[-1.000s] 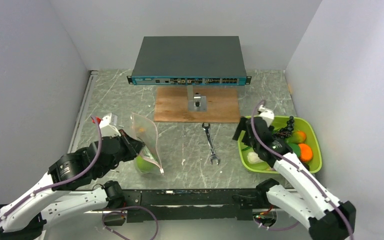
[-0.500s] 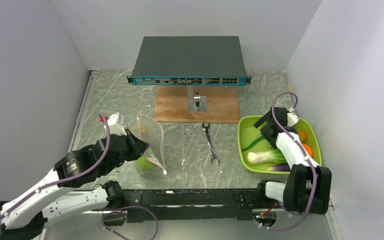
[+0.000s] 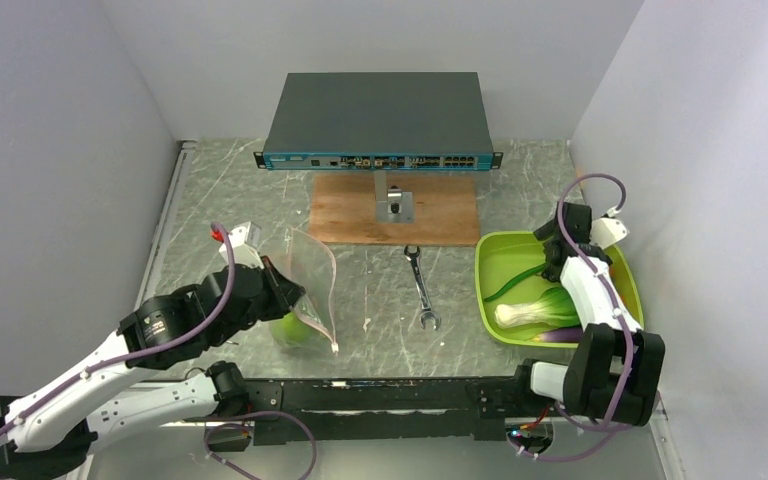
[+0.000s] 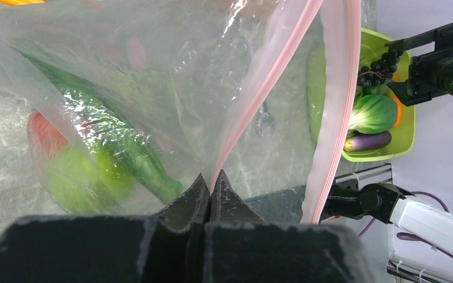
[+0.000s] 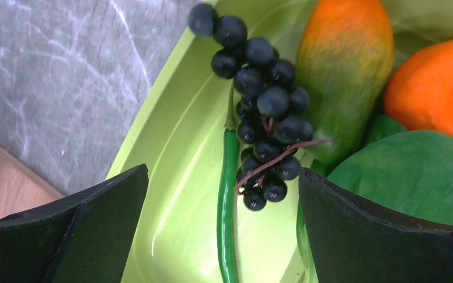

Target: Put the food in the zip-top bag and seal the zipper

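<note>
Two pincers: left pincer [image 4: 211, 177] clamps the zipper [image 4: 262, 94], right pincer [image 5: 221, 177] gapes above grapes [image 5: 265, 100].

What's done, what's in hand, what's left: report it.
Done: green apple and strawberry sit inside the zip-top bag. In hand: left gripper pinches the open bag's mouth edge; right gripper hangs open over the black grapes in the tray. Left: grapes, mango, orange, bok choy, eggplant, then sealing the zipper, now apart.
</note>
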Robot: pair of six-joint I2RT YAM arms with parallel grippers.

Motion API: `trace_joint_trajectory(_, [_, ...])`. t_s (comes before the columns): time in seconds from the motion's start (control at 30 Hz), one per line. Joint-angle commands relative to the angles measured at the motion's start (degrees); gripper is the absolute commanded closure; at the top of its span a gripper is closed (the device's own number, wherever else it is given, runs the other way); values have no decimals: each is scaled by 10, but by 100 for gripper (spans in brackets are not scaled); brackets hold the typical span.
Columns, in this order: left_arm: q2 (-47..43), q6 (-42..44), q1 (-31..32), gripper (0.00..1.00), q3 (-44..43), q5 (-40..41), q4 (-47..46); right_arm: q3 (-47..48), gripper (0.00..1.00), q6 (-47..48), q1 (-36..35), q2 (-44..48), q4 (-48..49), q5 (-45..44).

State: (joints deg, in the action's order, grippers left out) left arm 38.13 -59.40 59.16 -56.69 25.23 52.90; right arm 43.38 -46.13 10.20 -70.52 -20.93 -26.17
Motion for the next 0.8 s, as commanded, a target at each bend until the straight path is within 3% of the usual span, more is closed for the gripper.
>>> trace_joint_trajectory(0.0, [11,12,0,100,-28,-8,-16,-2,1,1,26,-5,61,-9])
trace_joint_trajectory(0.2, [23,12,0,100,-40,-25,-5,9,1,-7,47,-69,69,19])
trace_joint_trajectory(0.3, [20,6,0,100,-43,-26,0,-11,5,-7,51,-93,111,65])
trace_joint_trajectory(0.6, [20,8,0,100,-31,-38,-22,-11,18,-20,52,-140,114,118])
trace_joint_trajectory(0.67, [21,8,0,100,-27,-40,-25,-12,32,-7,52,-136,117,124])
trace_joint_trajectory(0.7, [21,8,0,100,-24,-42,-27,-14,44,-3,52,-129,118,124])
trace_joint_trajectory(0.73, [20,9,0,100,-21,-44,-29,-17,67,-3,52,-121,118,121])
trace_joint_trajectory(0.77, [18,9,0,100,-18,-46,-29,-19,77,-5,52,-111,112,114])
